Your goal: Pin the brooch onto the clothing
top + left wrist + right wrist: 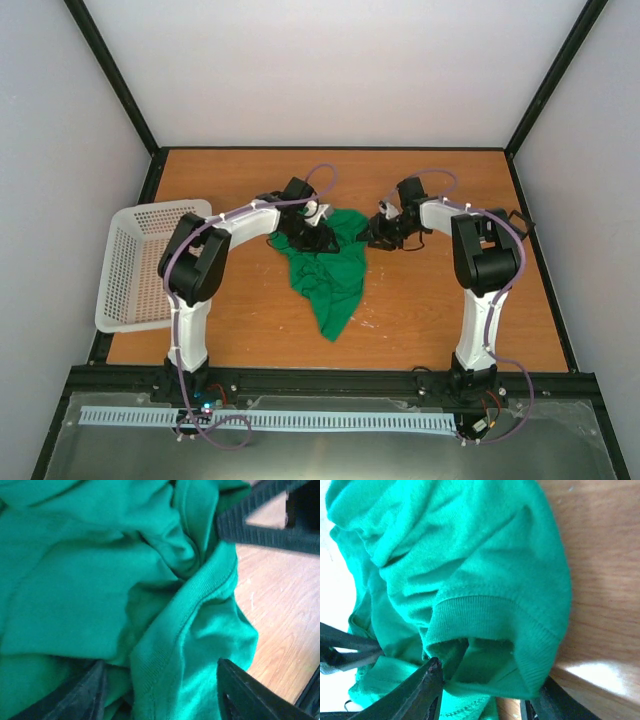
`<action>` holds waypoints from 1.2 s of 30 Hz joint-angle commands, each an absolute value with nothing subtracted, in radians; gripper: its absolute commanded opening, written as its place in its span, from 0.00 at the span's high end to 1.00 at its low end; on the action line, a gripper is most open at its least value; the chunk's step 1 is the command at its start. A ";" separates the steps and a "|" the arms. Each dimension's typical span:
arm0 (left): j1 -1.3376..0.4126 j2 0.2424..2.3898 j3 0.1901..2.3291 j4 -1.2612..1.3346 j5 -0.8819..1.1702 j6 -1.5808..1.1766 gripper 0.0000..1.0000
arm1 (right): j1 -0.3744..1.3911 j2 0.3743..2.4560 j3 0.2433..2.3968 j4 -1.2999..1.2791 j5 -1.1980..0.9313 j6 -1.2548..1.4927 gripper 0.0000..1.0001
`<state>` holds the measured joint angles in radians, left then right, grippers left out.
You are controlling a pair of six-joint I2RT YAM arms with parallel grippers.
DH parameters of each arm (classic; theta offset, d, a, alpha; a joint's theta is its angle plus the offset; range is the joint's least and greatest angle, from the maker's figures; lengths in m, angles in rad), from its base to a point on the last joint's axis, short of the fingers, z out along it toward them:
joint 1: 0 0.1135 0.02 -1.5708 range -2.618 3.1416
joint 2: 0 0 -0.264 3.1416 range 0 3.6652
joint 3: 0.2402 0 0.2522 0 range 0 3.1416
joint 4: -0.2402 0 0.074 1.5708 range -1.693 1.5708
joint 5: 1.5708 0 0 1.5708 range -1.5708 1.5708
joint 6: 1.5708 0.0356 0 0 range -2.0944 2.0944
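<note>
The green T-shirt [335,275] lies crumpled on the wooden table [430,320], with both arms reaching in at its far end. The left gripper [161,661] is over the middle of the T-shirt's far part. Its jaws stand wide apart, astride a ribbed, stitched fold. The loose cloth bulges up between the fingers [237,692] and is not pinched. The right gripper [492,672] is at the T-shirt's far right corner. Its jaws are narrower and press in from both sides on the ribbed sleeve cuff, which is between them but not yet gripped. The brooch cannot be made out in any view. A white mesh basket [135,265] sits well to the left of the T-shirt.
</note>
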<state>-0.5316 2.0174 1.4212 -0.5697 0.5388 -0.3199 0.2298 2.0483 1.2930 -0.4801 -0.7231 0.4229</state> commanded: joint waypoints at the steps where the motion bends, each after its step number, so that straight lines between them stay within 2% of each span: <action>1: -0.552 2.009 1.435 -0.579 0.629 -0.304 0.47 | 0.213 2.060 1.292 -0.433 -0.736 0.446 0.60; 3: -0.552 1.988 1.424 -0.582 0.635 -0.311 0.62 | 0.215 2.067 1.313 -0.427 -0.748 0.446 0.70; 6: -0.551 1.948 1.440 -0.611 0.645 -0.314 0.81 | 0.216 2.045 1.361 -0.434 -0.781 0.449 0.91; 7: -0.552 1.933 1.456 -0.627 0.645 -0.314 0.91 | 0.218 2.028 1.383 -0.438 -0.789 0.453 0.96; 8: -0.551 1.917 1.477 -0.652 0.640 -0.314 0.98 | 0.220 2.004 1.403 -0.441 -0.800 0.464 0.97; 12: -0.543 1.802 1.588 -0.748 0.564 -0.314 0.99 | 0.236 1.888 1.545 -0.473 -0.819 0.488 0.97; 16: -0.524 1.657 1.746 -0.850 0.433 -0.307 0.99 | 0.249 1.795 1.765 -0.518 -0.806 0.502 0.97; 19: -0.506 1.576 1.883 -0.893 0.417 -0.279 0.99 | 0.284 1.759 1.931 -0.483 -0.789 0.532 0.97; 27: -0.500 1.466 2.253 -1.002 0.409 -0.252 0.99 | 0.448 1.939 2.434 -0.395 -0.717 0.612 0.97; 33: -0.500 1.259 2.258 -0.933 0.275 -0.324 0.99 | 0.544 2.038 2.584 -0.153 -0.677 0.768 0.97; 36: -0.501 1.179 2.238 -0.899 0.151 -0.354 0.99 | 0.551 2.017 2.621 -0.187 -0.609 0.739 0.97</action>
<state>-0.5053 1.2854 2.2345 -0.9386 0.2916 -0.3016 0.5537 2.0228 2.5706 -0.2367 -0.7391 0.7044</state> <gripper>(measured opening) 0.039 0.029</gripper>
